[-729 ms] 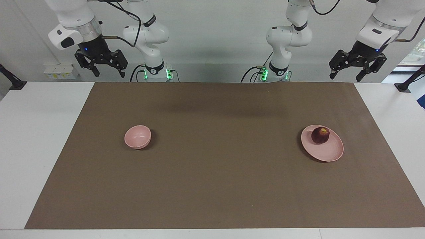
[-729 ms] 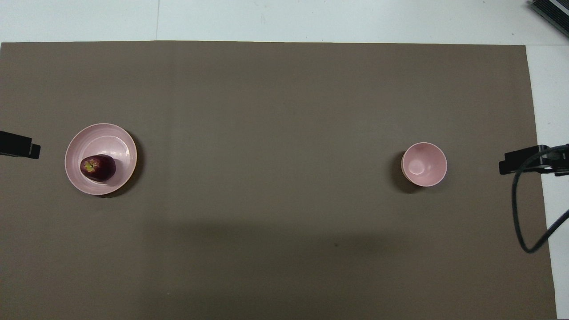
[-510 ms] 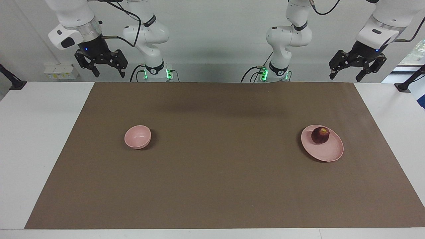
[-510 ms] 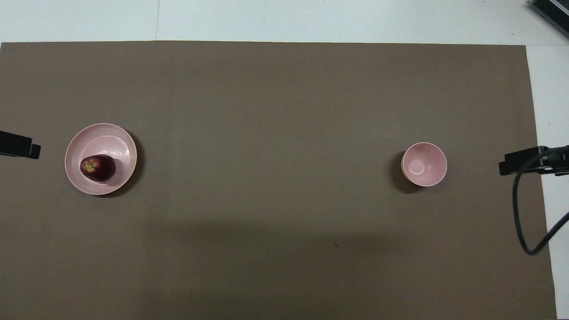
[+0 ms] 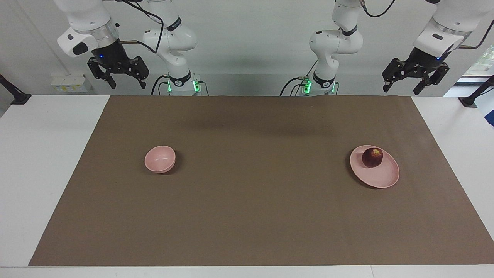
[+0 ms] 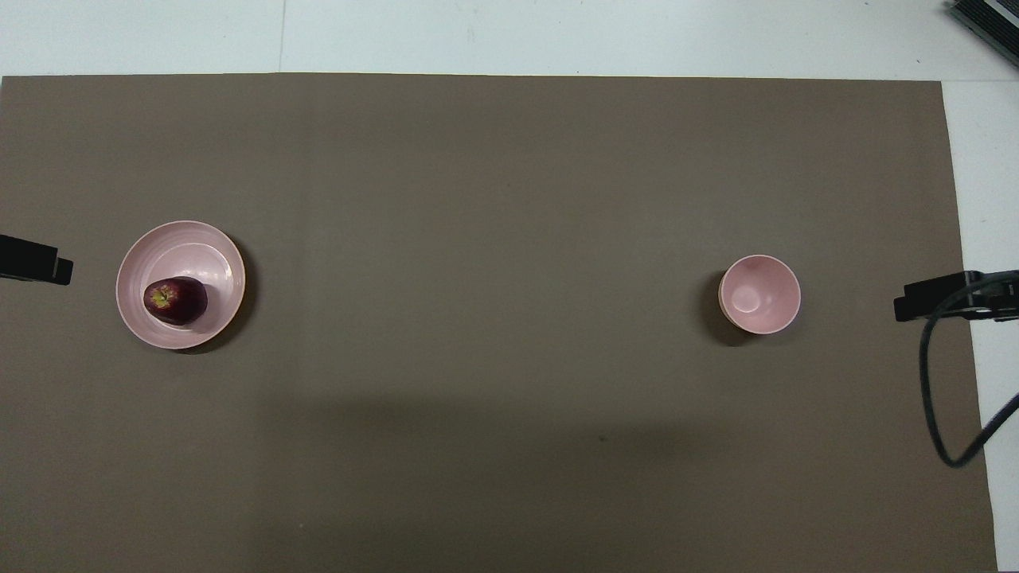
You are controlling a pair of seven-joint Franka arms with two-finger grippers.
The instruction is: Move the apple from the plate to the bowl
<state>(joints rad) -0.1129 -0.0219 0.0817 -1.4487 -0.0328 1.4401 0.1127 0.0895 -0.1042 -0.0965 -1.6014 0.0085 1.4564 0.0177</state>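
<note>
The dark red apple (image 5: 372, 157) sits on the pale pink plate (image 5: 380, 178), on the part of it nearer to the robots, toward the left arm's end of the table. It shows on the plate (image 6: 203, 248) in the overhead view too, as does the apple (image 6: 175, 300). The small pink bowl (image 5: 159, 159) stands empty toward the right arm's end; it also shows in the overhead view (image 6: 759, 294). My left gripper (image 5: 402, 88) hangs open and empty, high over the table's edge at its own end. My right gripper (image 5: 127, 85) hangs open and empty, high over its end.
A brown mat (image 5: 247, 200) covers most of the white table (image 5: 38, 162). A black cable (image 6: 935, 414) loops down from the right arm over the mat's edge. A dark device (image 6: 987, 20) lies at the table's corner farthest from the robots.
The right gripper has kept its height and drifted a little. The left gripper stayed still. The apple, plate and bowl have not moved.
</note>
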